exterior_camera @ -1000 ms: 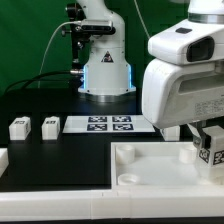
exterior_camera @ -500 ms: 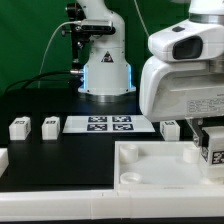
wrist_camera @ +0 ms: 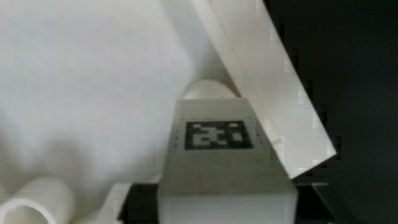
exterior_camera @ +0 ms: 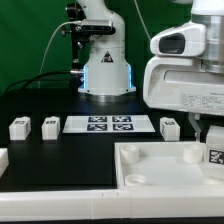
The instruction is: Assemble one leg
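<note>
My gripper [exterior_camera: 211, 143] is shut on a leg [exterior_camera: 214, 156], a small white block with a marker tag, at the exterior view's right edge. It holds the leg over the far right part of the large white slab [exterior_camera: 150, 170], beside a round socket [exterior_camera: 193, 152]. In the wrist view the leg [wrist_camera: 217, 135] sits between my dark fingers [wrist_camera: 143, 203], tag up, by the slab's raised rim [wrist_camera: 267, 70]. Three more legs stand on the black table: two at the left [exterior_camera: 18, 127] [exterior_camera: 50, 125] and one behind the slab [exterior_camera: 169, 127].
The marker board [exterior_camera: 110, 124] lies flat at the middle back. The robot base [exterior_camera: 105, 70] stands behind it before a green backdrop. Another socket [exterior_camera: 130, 152] is at the slab's left corner. A white part [exterior_camera: 3, 158] shows at the left edge.
The arm has turned its wrist with the leg in it, almost on the spot. The leg behind the slab has come into full view.
</note>
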You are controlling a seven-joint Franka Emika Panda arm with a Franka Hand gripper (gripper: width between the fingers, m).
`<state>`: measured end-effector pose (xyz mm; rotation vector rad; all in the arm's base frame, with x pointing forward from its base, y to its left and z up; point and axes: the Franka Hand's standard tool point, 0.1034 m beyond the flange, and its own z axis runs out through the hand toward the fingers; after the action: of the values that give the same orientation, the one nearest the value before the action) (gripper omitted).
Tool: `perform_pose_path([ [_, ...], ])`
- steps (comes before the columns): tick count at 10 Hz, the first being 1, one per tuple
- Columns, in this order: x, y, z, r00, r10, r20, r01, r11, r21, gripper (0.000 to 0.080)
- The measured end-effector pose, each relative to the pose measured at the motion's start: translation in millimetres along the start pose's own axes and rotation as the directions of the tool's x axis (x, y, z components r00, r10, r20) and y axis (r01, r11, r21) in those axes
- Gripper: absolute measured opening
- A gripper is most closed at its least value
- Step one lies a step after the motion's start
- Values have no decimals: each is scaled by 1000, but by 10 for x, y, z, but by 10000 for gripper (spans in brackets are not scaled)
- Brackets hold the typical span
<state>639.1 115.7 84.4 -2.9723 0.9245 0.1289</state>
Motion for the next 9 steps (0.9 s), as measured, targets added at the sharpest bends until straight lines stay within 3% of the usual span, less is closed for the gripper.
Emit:
perform_pose_path([
  [3,-8,-2,8,940,342,-13,-342,940,-9,293],
  [5,-11,-3,13,828,561,-14,-561,828,-6,293],
  [8,-25,-12,18,831,556,-15,-556,831,-7,293],
  [9,-35,-23,21,845,535,-15,-535,845,-7,383],
])
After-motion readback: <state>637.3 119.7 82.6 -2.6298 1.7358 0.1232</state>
